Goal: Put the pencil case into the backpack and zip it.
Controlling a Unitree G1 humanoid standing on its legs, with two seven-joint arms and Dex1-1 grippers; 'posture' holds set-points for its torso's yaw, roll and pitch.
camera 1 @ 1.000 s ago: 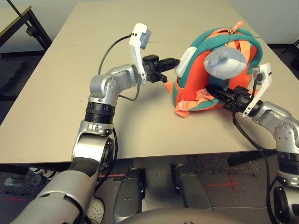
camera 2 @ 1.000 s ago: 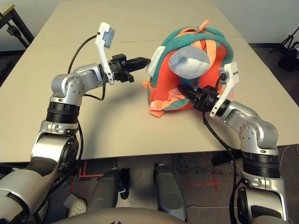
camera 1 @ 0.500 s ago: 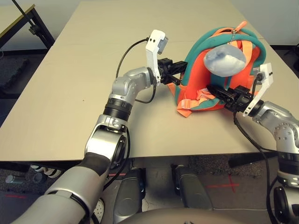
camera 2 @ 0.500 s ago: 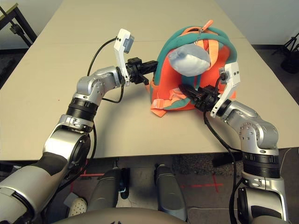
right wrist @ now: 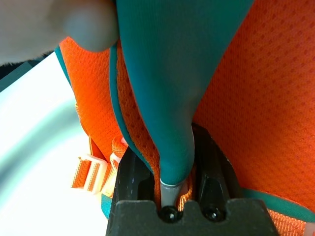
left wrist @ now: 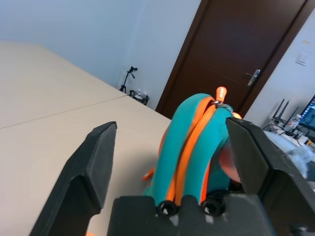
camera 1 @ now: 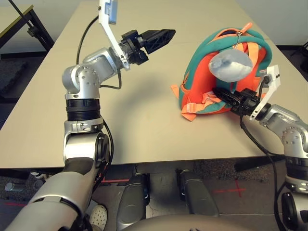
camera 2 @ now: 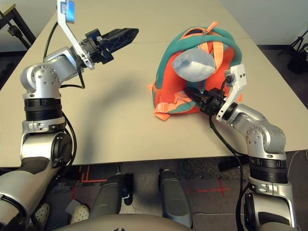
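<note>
Since no pencil case lies anywhere on the table (camera 1: 57, 96), the first half of the job looks done — my guess is that the case already sits inside the backpack (camera 1: 222, 77), though nothing of it shows, so that cannot be confirmed. What seems left is the zipping, and from the head views I cannot tell whether the opening along the side facing the left arm is open or shut. The backpack stands upright toward the right side of the table, its teal trim arching over the top, orange straps (camera 1: 202, 103) trailing at the base and a grey-white plush charm (camera 1: 230, 64) hanging against its front. The left gripper (camera 1: 166, 34) hangs raised above the table, well apart from the backpack, its fingers spread wide with nothing between them. The right gripper (right wrist: 172, 177) is clamped on a teal strip of trim low on the backpack — the wrist view shows the strip pinched between its fingers, apparently steadying the bag for the zipper work.
</note>
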